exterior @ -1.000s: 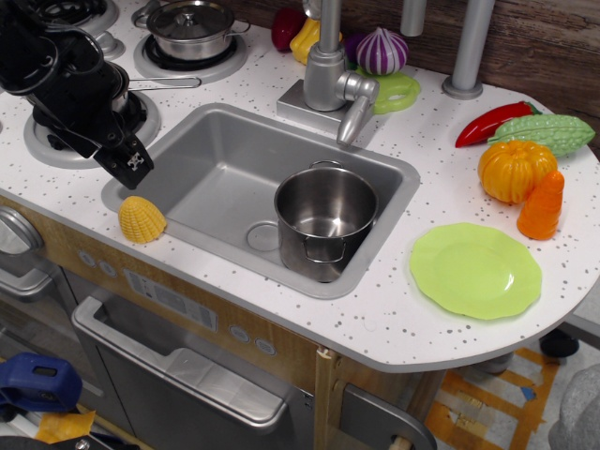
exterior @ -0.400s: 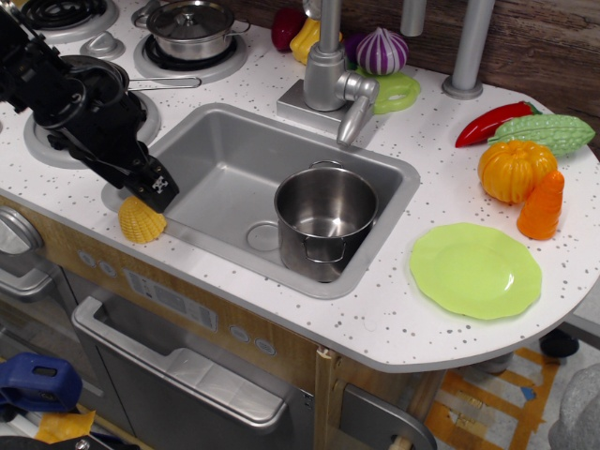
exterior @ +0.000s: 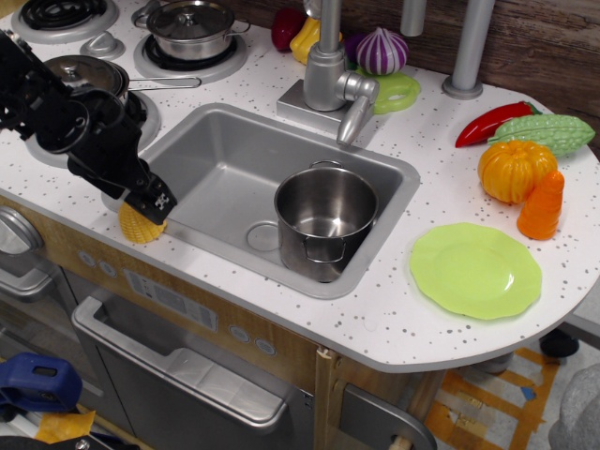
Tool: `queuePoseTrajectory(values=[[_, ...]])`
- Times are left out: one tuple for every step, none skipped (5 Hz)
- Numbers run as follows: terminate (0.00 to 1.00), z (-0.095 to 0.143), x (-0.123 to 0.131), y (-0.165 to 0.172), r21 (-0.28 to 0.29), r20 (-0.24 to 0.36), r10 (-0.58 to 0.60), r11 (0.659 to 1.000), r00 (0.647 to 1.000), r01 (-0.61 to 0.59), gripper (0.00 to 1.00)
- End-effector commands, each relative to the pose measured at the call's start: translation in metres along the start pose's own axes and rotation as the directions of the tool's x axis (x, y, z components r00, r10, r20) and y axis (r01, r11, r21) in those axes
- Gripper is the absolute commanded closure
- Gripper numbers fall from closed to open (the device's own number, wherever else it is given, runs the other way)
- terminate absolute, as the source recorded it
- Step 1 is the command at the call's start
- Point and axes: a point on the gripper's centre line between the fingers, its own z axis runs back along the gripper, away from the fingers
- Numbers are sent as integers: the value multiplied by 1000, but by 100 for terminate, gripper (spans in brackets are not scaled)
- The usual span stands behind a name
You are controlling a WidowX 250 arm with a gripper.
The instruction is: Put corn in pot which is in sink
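The yellow corn lies on the white speckled counter just in front of the sink's front left corner. My black gripper is down on top of it and hides its upper part; the jaws' spacing does not show. The tall lidless steel pot stands upright and empty in the right half of the grey sink, well to the right of the gripper.
The faucet rises behind the sink. A lidded pot and a pan sit on the stove at back left. A green plate, an orange pumpkin toy and other toy vegetables lie on the right.
My gripper has come down and forward from above the stove edge onto the corn. The corn and the pot have not moved.
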Motion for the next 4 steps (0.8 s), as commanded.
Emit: queuePoseTrajectory(values=[[0, 2, -2, 4, 33, 37, 7, 999, 999, -8, 0], [0, 0, -2, 4, 20, 43, 23, 1000, 999, -24, 0], [0, -5, -3, 4, 19, 56, 46, 999, 997, -47, 100], [0, -9, -4, 3, 32, 75, 69, 997, 995, -71, 100]])
